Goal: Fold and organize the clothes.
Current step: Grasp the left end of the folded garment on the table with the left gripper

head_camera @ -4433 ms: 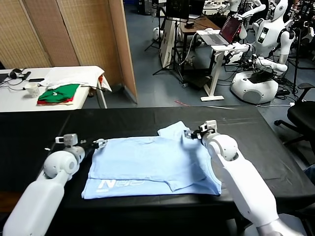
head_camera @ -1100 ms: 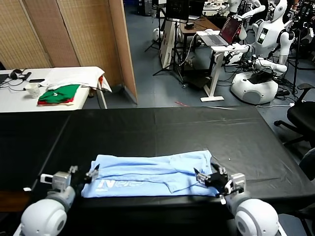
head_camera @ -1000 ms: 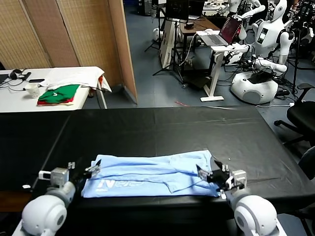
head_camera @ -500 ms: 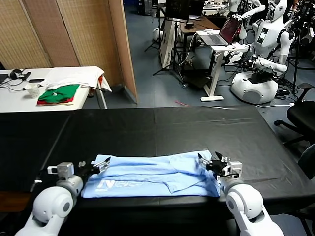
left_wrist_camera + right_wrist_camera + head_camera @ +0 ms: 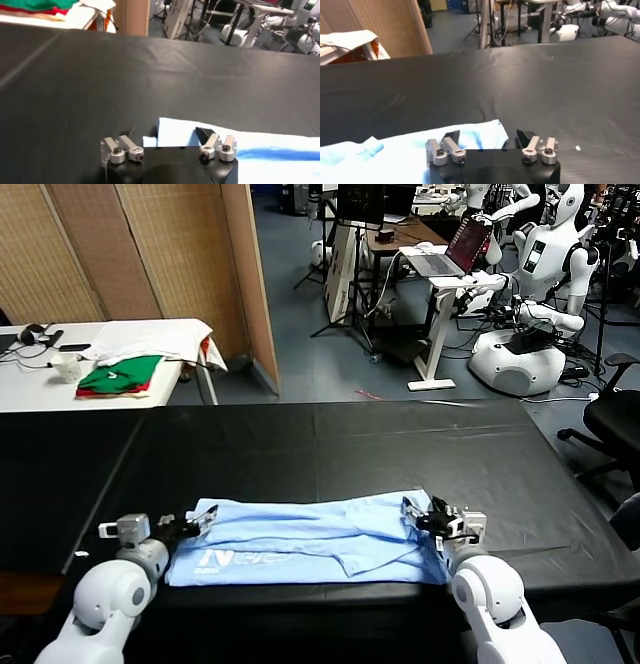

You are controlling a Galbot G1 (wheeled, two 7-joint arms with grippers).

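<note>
Lying folded into a long strip, the light-blue T-shirt [image 5: 312, 537] spans the lower centre of the black table [image 5: 330, 444].
At lower left, the left hand [image 5: 196, 522] sits at the strip's left end, fingers spread around its corner. At lower right, the right hand [image 5: 424, 517] meets the right end, fingers apart astride the cloth edge; whether either pinches fabric is unclear.

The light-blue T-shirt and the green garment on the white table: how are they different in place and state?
The light-blue T-shirt lies on the black table as a long band, with the left gripper and right gripper at its ends. The green garment sits far back on the white table, as a small pile on something red, with no gripper near. Both are folded cloth.
</note>
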